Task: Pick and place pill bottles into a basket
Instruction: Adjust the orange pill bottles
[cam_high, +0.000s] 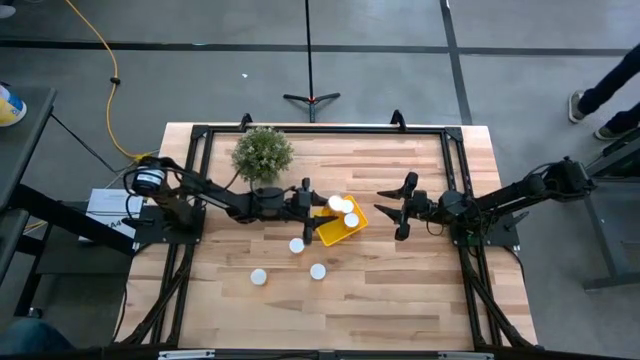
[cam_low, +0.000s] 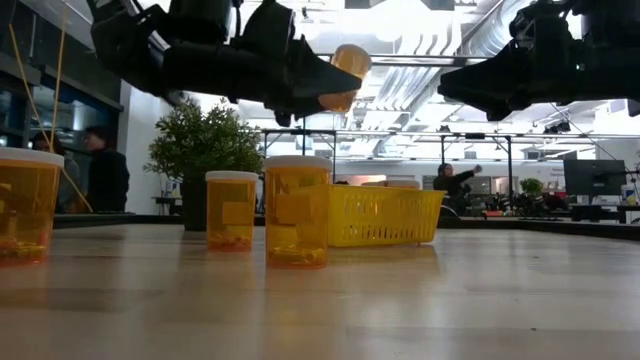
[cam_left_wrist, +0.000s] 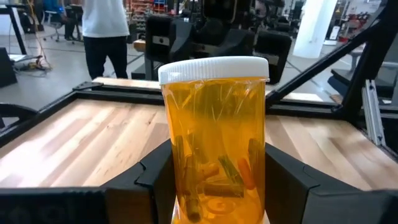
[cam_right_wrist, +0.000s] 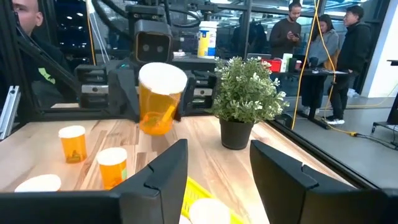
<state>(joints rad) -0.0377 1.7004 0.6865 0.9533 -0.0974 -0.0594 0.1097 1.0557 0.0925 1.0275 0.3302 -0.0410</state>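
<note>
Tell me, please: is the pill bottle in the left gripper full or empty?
Nearly empty. The left gripper holds the pill bottle, and through its orange wall only a few capsules show at the bottom. The white cap is on.

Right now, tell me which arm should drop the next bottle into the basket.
Left. The left claw is shut on a pill bottle, lifted beside the yellow basket. The right claw is open and empty on the basket's other side.
</note>
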